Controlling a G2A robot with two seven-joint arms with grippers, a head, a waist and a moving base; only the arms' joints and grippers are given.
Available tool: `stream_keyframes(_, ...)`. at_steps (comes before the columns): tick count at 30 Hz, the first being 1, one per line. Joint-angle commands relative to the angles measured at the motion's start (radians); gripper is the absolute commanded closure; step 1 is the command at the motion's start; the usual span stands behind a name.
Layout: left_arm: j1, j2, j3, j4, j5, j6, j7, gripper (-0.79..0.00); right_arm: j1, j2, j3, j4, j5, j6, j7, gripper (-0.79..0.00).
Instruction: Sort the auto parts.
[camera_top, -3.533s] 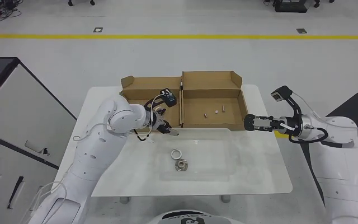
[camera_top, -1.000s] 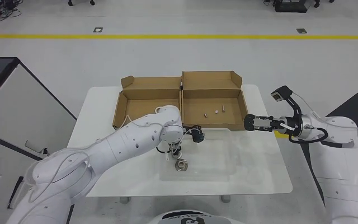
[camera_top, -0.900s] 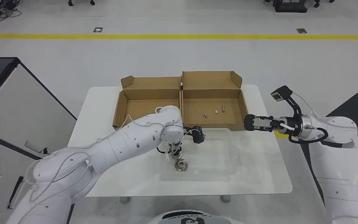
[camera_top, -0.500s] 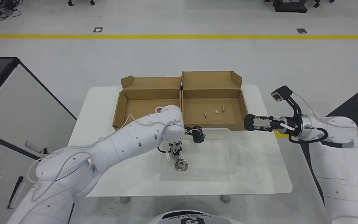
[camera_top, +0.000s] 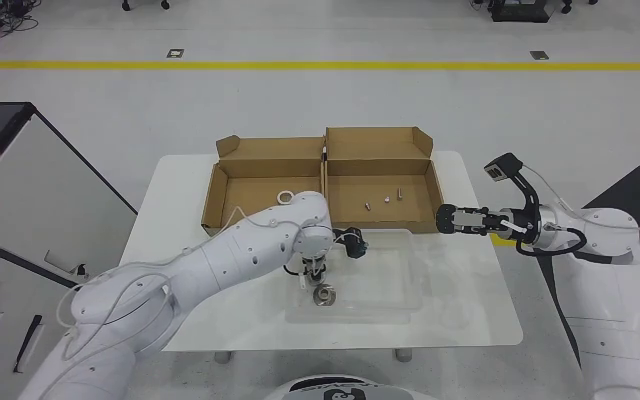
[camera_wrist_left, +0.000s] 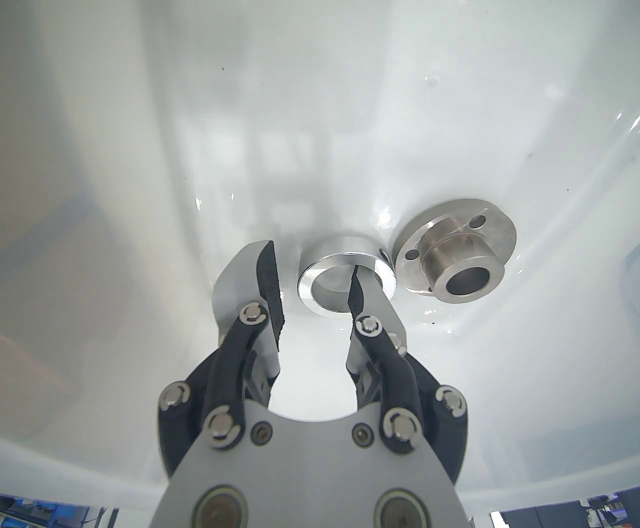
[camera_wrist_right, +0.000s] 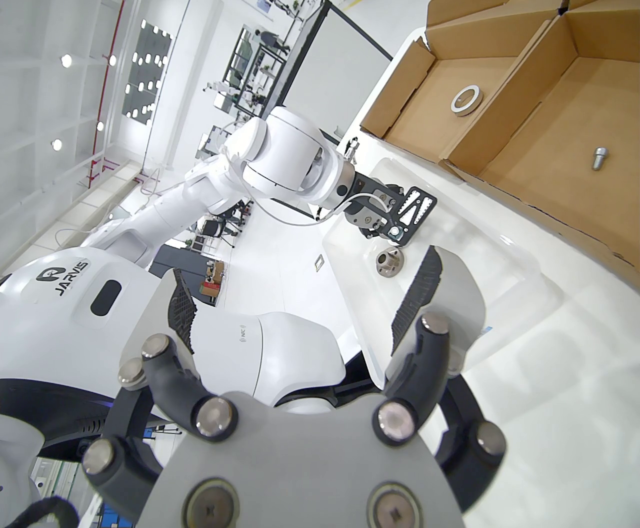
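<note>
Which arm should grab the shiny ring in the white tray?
Left. The left gripper, open, straddles the wall of the metal ring in the tray, one finger inside, one outside. The right gripper hangs far from it.

Left arm (camera_top: 235, 250) and right arm (camera_top: 600, 224) are glossy white rounded shells with thin cables. The left gripper (camera_wrist_left: 311, 264) and right gripper (camera_wrist_right: 305, 270) show silver plates, black linkages, ribbed black pads (camera_wrist_right: 412, 290) and bright screws.

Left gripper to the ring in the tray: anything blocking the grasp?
Nothing visible. The left gripper has its jaws open, straddling the wall of the ring, one inside the bore and one outside. The flanged bushing lies close beside the ring in the tray, on the side away from the outer jaw, not between.
</note>
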Motion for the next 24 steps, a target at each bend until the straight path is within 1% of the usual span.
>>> stream_keyframes(1,0.001,-0.004,0.000,0.005,0.000,0.000,0.000,-0.148,0.000,0.000,0.000,0.000,0.000,0.000,0.000,-0.785)
stream_keyframes(2,0.000,-0.005,0.000,0.008,-0.002,0.001,-0.001,0.000,0.000,0.000,0.000,0.000,0.000,0.000,0.000,-0.785)
stream_keyframes(9,-0.008,-0.012,0.000,0.016,-0.015,0.001,-0.001,0.000,0.000,0.000,0.000,0.000,0.000,0.000,0.000,-0.785)
stream_keyframes(13,-0.028,-0.005,-0.010,0.007,-0.057,-0.003,0.003,0.000,0.000,0.000,0.000,0.000,0.000,0.000,0.000,-0.785)
stream_keyframes(15,-0.036,0.003,-0.022,-0.014,-0.074,0.000,0.000,0.000,0.000,0.000,0.000,0.000,0.000,0.000,0.000,-0.785)
stream_keyframes(17,-0.041,0.015,-0.042,-0.048,-0.098,0.009,-0.009,0.000,0.000,0.000,0.000,0.000,0.000,0.000,0.000,-0.785)
stream_keyframes(20,-0.049,0.039,-0.080,-0.132,-0.124,0.033,-0.033,0.000,0.000,0.000,0.000,0.000,0.000,0.000,0.000,-0.785)
stream_keyframes(24,-0.044,0.094,-0.158,-0.316,-0.153,0.084,-0.083,0.000,0.000,0.000,0.000,0.000,0.000,0.000,0.000,-0.785)
